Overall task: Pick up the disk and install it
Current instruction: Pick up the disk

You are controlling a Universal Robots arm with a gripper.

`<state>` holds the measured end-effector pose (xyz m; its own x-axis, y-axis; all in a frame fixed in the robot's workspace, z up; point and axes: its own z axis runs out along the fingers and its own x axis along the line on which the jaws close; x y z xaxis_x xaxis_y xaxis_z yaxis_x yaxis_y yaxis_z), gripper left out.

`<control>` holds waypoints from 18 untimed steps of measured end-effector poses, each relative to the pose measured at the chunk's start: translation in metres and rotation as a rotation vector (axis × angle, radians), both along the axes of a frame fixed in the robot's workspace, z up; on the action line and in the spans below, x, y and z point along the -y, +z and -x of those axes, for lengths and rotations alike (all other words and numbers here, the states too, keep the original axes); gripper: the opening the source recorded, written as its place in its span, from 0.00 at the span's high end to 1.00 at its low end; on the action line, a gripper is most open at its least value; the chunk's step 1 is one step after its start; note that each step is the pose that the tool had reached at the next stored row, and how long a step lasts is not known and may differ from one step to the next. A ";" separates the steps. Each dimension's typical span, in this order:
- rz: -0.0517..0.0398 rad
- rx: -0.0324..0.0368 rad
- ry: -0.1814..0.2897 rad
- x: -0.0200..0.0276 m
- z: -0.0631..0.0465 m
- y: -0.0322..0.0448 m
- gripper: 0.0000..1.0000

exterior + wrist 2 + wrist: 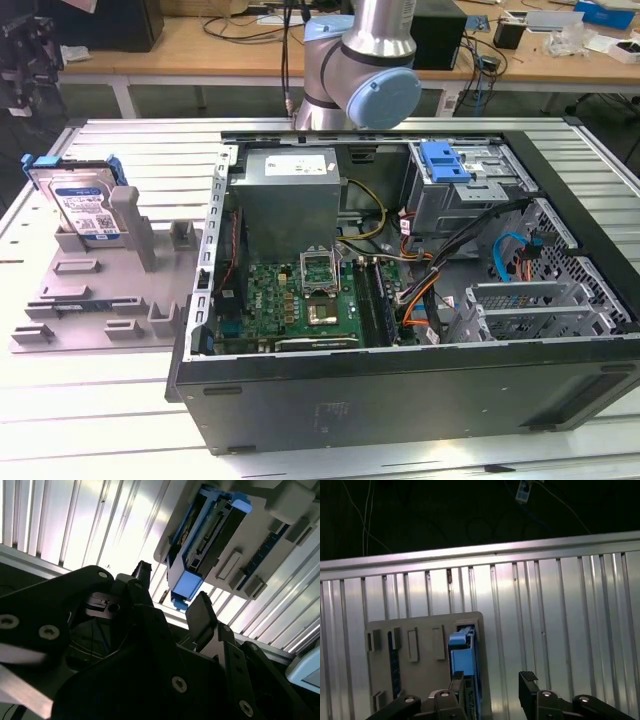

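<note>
Blue-framed disk (84, 208) standing on edge in the grey rack (95, 300); claw (492, 687) half open and empty near the rack, off-centre from the disk; probably best centred astride the disk's flat faces, square to the rack, before closing.

The disk (88, 212) stands on edge in a rack (100, 300) on the counter (100, 420), to the exterior view's left of the computer case (400, 390).
</note>
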<state>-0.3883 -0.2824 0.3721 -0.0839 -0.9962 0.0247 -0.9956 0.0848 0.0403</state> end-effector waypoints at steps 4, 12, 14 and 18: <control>0.0031 -0.0016 0.042 0.0002 0.000 -0.0010 0.44; 0.0252 -0.0029 0.076 0.0079 0.011 -0.0033 0.44; 0.0252 -0.0030 0.077 0.0082 0.010 -0.0033 0.44; 0.0254 -0.0017 0.077 0.0085 0.011 -0.0032 0.44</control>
